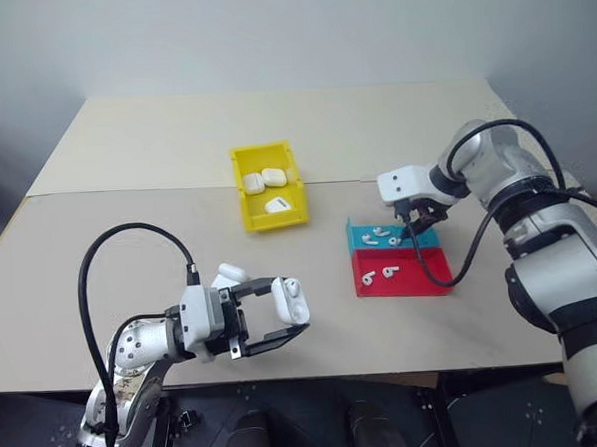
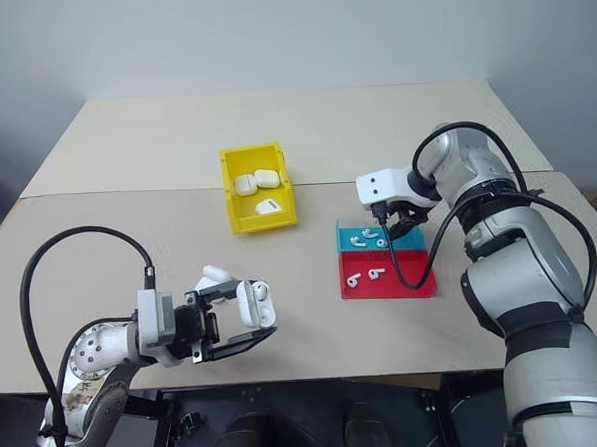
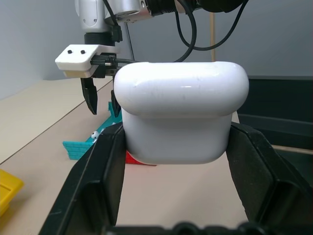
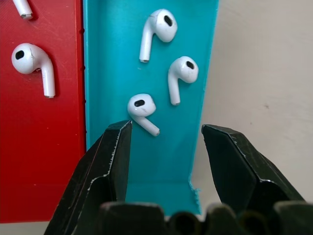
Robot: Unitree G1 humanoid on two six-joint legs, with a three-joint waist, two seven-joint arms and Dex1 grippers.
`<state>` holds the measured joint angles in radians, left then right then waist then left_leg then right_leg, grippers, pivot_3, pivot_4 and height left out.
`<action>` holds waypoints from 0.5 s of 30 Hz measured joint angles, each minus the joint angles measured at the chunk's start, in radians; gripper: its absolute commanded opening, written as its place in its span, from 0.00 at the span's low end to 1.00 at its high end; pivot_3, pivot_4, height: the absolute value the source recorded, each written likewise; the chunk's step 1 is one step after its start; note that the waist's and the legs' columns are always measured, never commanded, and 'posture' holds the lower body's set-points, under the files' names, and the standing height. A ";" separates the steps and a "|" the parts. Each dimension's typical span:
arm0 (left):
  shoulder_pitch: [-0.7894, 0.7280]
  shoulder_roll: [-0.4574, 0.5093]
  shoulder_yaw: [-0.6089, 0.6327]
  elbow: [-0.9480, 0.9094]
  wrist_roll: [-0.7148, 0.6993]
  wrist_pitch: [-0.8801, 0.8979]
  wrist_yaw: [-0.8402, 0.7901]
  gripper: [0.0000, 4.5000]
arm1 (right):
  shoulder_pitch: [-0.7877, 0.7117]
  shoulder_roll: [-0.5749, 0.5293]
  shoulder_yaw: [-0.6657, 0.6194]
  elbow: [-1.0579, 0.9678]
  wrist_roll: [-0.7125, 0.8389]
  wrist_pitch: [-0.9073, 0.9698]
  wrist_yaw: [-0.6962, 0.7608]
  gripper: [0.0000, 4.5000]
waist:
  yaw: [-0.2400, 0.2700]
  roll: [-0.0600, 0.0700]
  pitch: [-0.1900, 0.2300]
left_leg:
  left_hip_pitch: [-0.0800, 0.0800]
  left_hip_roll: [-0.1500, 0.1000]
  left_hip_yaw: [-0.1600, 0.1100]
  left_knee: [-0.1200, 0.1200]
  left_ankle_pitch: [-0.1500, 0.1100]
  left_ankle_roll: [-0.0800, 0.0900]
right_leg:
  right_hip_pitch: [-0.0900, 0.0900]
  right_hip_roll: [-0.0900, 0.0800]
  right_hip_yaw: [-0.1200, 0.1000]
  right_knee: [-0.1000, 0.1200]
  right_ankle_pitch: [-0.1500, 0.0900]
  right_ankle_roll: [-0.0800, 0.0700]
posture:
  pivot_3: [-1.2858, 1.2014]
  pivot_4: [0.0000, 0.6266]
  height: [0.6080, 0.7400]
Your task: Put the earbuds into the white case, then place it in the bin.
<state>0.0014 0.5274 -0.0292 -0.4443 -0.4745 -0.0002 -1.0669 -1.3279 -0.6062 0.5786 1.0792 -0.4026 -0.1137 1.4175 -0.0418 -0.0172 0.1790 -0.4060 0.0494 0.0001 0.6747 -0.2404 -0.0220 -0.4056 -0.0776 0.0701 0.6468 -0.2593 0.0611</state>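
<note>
My left gripper (image 1: 288,310) is shut on a white case (image 1: 292,300) near the table's front edge, and the case's lid looks raised. Seen from the left wrist, the case (image 3: 181,112) sits between the black fingers (image 3: 105,171). My right gripper (image 1: 416,227) points down over the blue tray (image 4: 161,166), open, with nothing between its fingers (image 4: 110,161). Three earbuds lie in that tray, the nearest (image 4: 142,108) just ahead of the fingertips. Two more earbuds (image 4: 34,63) lie in the red tray (image 4: 44,147). The yellow bin (image 1: 239,192) stands mid-table.
Three white cases (image 1: 273,177) lie inside the bin. The red tray (image 1: 426,273) and the blue tray sit one behind the other to the right of the bin. A black cable (image 1: 101,284) loops over my left arm. A seam (image 1: 127,190) crosses the beige table.
</note>
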 measured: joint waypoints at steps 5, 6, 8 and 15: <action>-0.004 0.003 -0.001 0.000 -0.002 0.007 0.015 0.61 | 0.000 0.008 -0.004 0.005 -0.007 -0.017 0.018 0.42 | -0.001 0.000 0.000 | 0.000 0.000 0.000 0.000 0.000 0.000 | 0.000 0.000 0.000 0.000 0.000 0.000 | 0.52 0.24 1.00; -0.005 0.003 -0.001 0.000 -0.002 0.009 0.018 0.61 | 0.000 0.011 -0.005 0.006 -0.007 -0.019 0.018 0.42 | -0.001 0.000 0.000 | 0.000 0.000 0.000 0.000 0.000 0.000 | 0.000 0.000 0.000 0.000 0.000 0.000 | 0.52 0.24 1.00; -0.006 0.003 -0.003 0.000 -0.003 0.014 0.023 0.61 | 0.000 0.014 -0.008 0.010 -0.007 -0.019 0.019 0.42 | -0.001 0.000 0.000 | 0.000 0.000 0.000 0.000 0.000 0.000 | 0.000 0.000 0.000 0.000 0.000 0.000 | 0.52 0.24 1.00; -0.007 0.016 -0.003 -0.001 -0.003 0.025 0.030 0.61 | 0.008 0.023 -0.010 0.010 -0.007 -0.034 0.041 0.42 | -0.001 0.000 0.000 | 0.000 0.000 0.000 0.000 0.000 0.000 | 0.000 0.000 0.000 0.000 0.000 0.000 | 0.52 0.24 1.00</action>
<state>-0.0060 0.5435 -0.0326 -0.4457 -0.4780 0.0253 -1.0373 -1.3198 -0.5834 0.5687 1.0894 -0.4098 -0.1474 1.4587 -0.0426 -0.0171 0.1791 -0.4058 0.0493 0.0001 0.6746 -0.2403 -0.0220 -0.4055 -0.0775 0.0701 0.6471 -0.2593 0.0611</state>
